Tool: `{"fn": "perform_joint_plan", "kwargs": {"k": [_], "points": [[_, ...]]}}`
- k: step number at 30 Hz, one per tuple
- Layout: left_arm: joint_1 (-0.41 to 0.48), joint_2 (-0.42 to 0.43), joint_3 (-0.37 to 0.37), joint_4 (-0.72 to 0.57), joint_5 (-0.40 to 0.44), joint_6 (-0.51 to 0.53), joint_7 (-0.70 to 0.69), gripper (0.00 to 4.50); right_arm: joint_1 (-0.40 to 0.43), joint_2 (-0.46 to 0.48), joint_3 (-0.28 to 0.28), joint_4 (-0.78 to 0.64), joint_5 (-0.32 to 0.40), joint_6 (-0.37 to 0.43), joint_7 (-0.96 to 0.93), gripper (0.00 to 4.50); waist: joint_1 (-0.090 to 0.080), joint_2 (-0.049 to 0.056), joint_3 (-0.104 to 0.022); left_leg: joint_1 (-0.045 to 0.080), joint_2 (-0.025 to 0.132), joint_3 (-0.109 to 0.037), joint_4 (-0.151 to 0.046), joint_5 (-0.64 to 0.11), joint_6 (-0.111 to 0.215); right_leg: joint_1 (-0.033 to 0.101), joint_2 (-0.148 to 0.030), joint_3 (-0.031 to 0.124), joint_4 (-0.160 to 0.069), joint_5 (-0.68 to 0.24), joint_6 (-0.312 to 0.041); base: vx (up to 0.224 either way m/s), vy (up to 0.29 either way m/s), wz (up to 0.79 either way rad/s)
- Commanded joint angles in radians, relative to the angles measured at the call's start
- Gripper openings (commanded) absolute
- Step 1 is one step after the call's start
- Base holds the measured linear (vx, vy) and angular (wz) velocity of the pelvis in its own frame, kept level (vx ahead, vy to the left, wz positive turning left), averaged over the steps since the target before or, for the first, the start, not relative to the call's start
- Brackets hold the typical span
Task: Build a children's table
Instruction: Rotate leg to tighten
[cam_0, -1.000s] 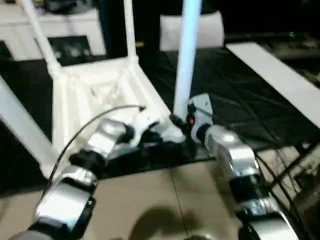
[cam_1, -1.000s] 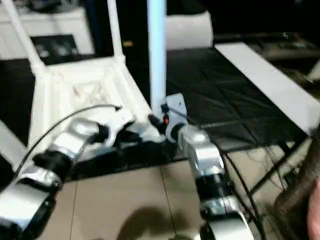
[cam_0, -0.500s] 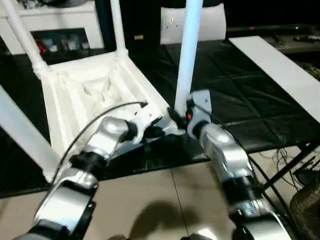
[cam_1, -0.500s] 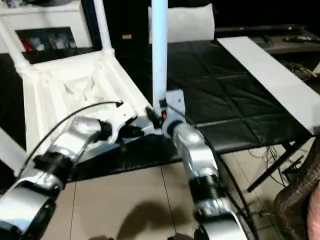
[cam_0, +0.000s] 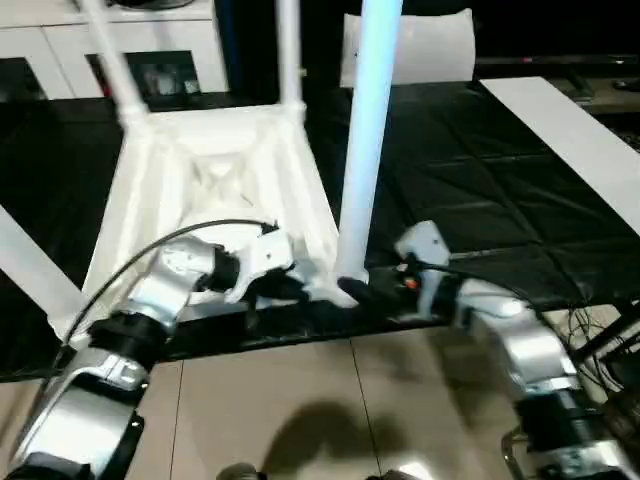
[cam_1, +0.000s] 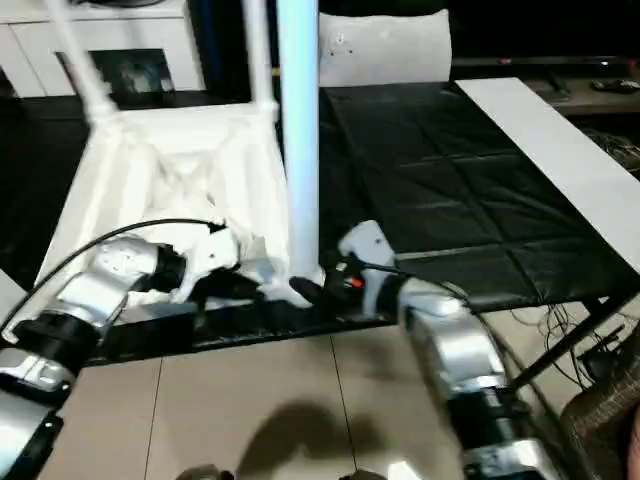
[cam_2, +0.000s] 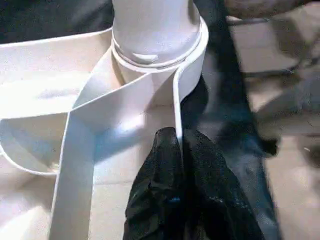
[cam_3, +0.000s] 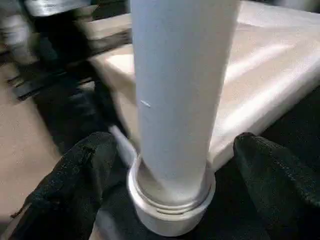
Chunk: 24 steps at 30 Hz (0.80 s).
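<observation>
Nearby, a flat white sheet (cam_0: 560, 135) lies on the black mat (cam_0: 470, 200).

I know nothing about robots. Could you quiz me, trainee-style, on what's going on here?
1. True or false: the white ribbed plastic tabletop lies underside up on the black mat.
2. Which end effector pinches the tabletop's thin rim: left end effector or right end effector?
3. Fill in: the right end effector's fingers stand ___ on either side of the long white tubular leg.

Key: 1 true; 2 left; 3 open.
</observation>
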Motion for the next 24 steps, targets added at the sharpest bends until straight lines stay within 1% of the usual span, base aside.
{"fn": "perform_joint_plan", "kwargs": {"k": [1,2,3,4,5,6,7,8,9,10,11,12,13,14,15,16,17,19,20,21,22,24], "points": [[0.0,-0.008,-0.045,-0.04,-0.004,-0.045,-0.075,0.0,0.007,-0.02,0.01,-0.025,0.02,0.007,0.062,4.12,-0.002,0.009,-0.074,0.006,0.025,0.008,-0.063,-0.177,0.067,0.069,-0.053,0.057,-0.071,-0.065,-0.247,0.0,0.0,0.0],[0.0,-0.005,-0.051,-0.039,-0.006,-0.053,-0.095,0.0,0.006,-0.043,0.017,-0.026,0.028,0.006,0.107,4.12,0.001,0.006,-0.074,0.007,0.026,0.01,-0.062,-0.176,0.066,0.067,-0.054,0.057,-0.071,-0.071,-0.246,0.0,0.0,0.0],[-0.001,-0.003,-0.055,-0.036,-0.008,-0.059,-0.104,0.0,0.006,-0.054,0.021,-0.026,0.032,0.005,0.126,4.12,0.003,0.007,-0.074,0.008,0.026,0.01,-0.062,-0.178,0.066,0.067,-0.055,0.057,-0.071,-0.078,-0.246,0.0,0.0,0.0],[-0.002,0.003,-0.067,-0.038,-0.014,-0.07,-0.136,0.0,-0.002,-0.08,0.031,-0.02,0.046,0.002,0.179,4.12,0.008,0.003,-0.074,0.007,0.026,0.012,-0.062,-0.178,0.066,0.066,-0.055,0.057,-0.073,-0.091,-0.242,0.0,0.0,0.0],[-0.001,0.006,-0.074,-0.04,-0.017,-0.076,-0.157,0.0,-0.009,-0.092,0.035,-0.015,0.052,-0.002,0.207,4.12,0.014,0.005,-0.075,0.008,0.028,0.012,-0.061,-0.175,0.068,0.066,-0.056,0.057,-0.071,-0.092,-0.242,0.0,0.0,0.0],[-0.001,0.007,-0.076,-0.041,-0.018,-0.077,-0.162,0.0,-0.01,-0.095,0.036,-0.013,0.054,-0.003,0.214,4.12,0.017,0.005,-0.075,0.007,0.028,0.013,-0.061,-0.172,0.069,0.065,-0.056,0.057,-0.071,-0.092,-0.241,0.0,0.0,0.0],[0.002,0.01,-0.083,-0.048,-0.022,-0.078,-0.186,0.0,-0.018,-0.105,0.042,-0.006,0.064,0.002,0.246,4.12,0.019,0.007,-0.075,0.007,0.028,0.012,-0.061,-0.172,0.068,0.065,-0.057,0.056,-0.07,-0.092,-0.241,0.0,0.0,0.0],[0.003,0.013,-0.087,-0.052,-0.021,-0.081,-0.2,0.0,-0.026,-0.114,0.047,0.001,0.071,0.003,0.275,4.12,0.02,0.006,-0.076,0.006,0.029,0.012,-0.062,-0.17,0.066,0.066,-0.057,0.055,-0.069,-0.086,-0.242,0.0,0.0,0.0],[0.003,0.014,-0.088,-0.052,-0.02,-0.085,-0.207,0.0,-0.03,-0.121,0.052,0.005,0.076,0.003,0.292,3.87,0.019,0.005,-0.076,0.006,0.028,0.013,-0.061,-0.169,0.067,0.066,-0.056,0.055,-0.069,-0.082,-0.244,0.0,0.0,0.0],[0.007,0.017,-0.09,-0.057,-0.021,-0.083,-0.217,0.0,-0.04,-0.13,0.062,0.013,0.077,0.007,0.317,3.79,0.019,0.005,-0.076,0.005,0.028,0.013,-0.061,-0.167,0.068,0.066,-0.056,0.055,-0.069,-0.082,-0.243,0.0,0.0,0.0],[0.007,0.017,-0.09,-0.057,-0.021,-0.083,-0.217,0.0,-0.04,-0.13,0.062,0.013,0.077,0.007,0.317,3.79,0.022,0.014,-0.077,0.006,0.028,0.012,-0.06,-0.171,0.066,0.066,-0.057,0.054,-0.067,-0.083,-0.246,0.0,0.0,0.0],[0.007,0.017,-0.09,-0.057,-0.021,-0.083,-0.217,0.0,-0.04,-0.13,0.062,0.013,0.077,0.007,0.317,3.79,0.02,0.008,-0.076,0.005,0.028,0.013,-0.061,-0.174,0.063,0.065,-0.055,0.054,-0.07,-0.088,-0.245,0.0,0.0,0.0],[0.01,0.021,-0.095,-0.064,-0.022,-0.084,-0.232,0.0,-0.057,-0.139,0.072,0.025,0.08,0.017,0.348,3.59,0.019,-0.003,-0.077,0.005,0.027,0.014,-0.06,-0.168,0.064,0.067,-0.055,0.054,-0.07,-0.086,-0.244,0.0,0.0,0.0],[0.01,0.022,-0.097,-0.064,-0.022,-0.087,-0.237,0.0,-0.063,-0.141,0.073,0.029,0.083,0.02,0.357,3.44,0.022,0.003,-0.077,0.005,0.028,0.013,-0.06,-0.161,0.065,0.067,-0.056,0.054,-0.068,-0.089,-0.245,0.0,0.0,0.0],[0.01,0.022,-0.097,-0.064,-0.022,-0.088,-0.239,0.0,-0.065,-0.142,0.073,0.03,0.084,0.021,0.36,3.44,0.023,0.003,-0.077,0.005,0.028,0.013,-0.059,-0.16,0.066,0.066,-0.055,0.054,-0.068,-0.09,-0.244,0.0,0.0,0.0],[0.009,0.022,-0.098,-0.063,-0.021,-0.093,-0.239,0.0,-0.073,-0.142,0.074,0.036,0.088,0.024,0.372,3.35,0.024,-0.001,-0.077,0.005,0.028,0.014,-0.059,-0.152,0.068,0.066,-0.055,0.054,-0.067,-0.085,-0.243,0.0,0.0,0.0],[0.008,0.023,-0.1,-0.062,-0.019,-0.099,-0.238,0.0,-0.081,-0.141,0.077,0.045,0.088,0.018,0.38,3.3,0.025,0.0,-0.077,0.004,0.028,0.013,-0.059,-0.149,0.069,0.066,-0.056,0.054,-0.066,-0.084,-0.243,0.0,0.0,0.0],[0.008,0.024,-0.101,-0.062,-0.018,-0.102,-0.237,0.0,-0.086,-0.141,0.079,0.051,0.087,0.013,0.386,3.05,0.027,-0.002,-0.078,0.005,0.028,0.014,-0.058,-0.143,0.071,0.065,-0.056,0.054,-0.065,-0.086,-0.242,0.0,0.0,0.0],[0.008,0.024,-0.101,-0.062,-0.018,-0.102,-0.237,0.0,-0.086,-0.141,0.079,0.051,0.087,0.013,0.386,3.05,0.028,-0.001,-0.078,0.005,0.028,0.015,-0.058,-0.139,0.07,0.064,-0.056,0.054,-0.066,-0.088,-0.24,0.0,0.0,0.0],[0.008,0.024,-0.101,-0.063,-0.018,-0.103,-0.237,0.0,-0.091,-0.138,0.081,0.055,0.09,0.014,0.392,2.89,0.03,-0.001,-0.078,0.005,0.028,0.015,-0.058,-0.14,0.07,0.064,-0.057,0.053,-0.066,-0.091,-0.24,0.0,0.0,0.0],[0.009,0.025,-0.101,-0.062,-0.018,-0.103,-0.239,0.0,-0.097,-0.131,0.083,0.064,0.09,0.01,0.392,2.83,0.03,-0.004,-0.078,0.005,0.028,0.015,-0.058,-0.139,0.07,0.064,-0.057,0.053,-0.066,-0.093,-0.238,0.0,0.0,0.0],[0.007,0.024,-0.102,-0.05,-0.012,-0.112,-0.233,0.0,-0.114,-0.111,0.083,0.091,0.095,0.005,0.391,2.66,0.032,-0.004,-0.079,0.005,0.028,0.015,-0.058,-0.14,0.067,0.064,-0.057,0.053,-0.066,-0.103,-0.233,0.0,0.0,0.0]]}}
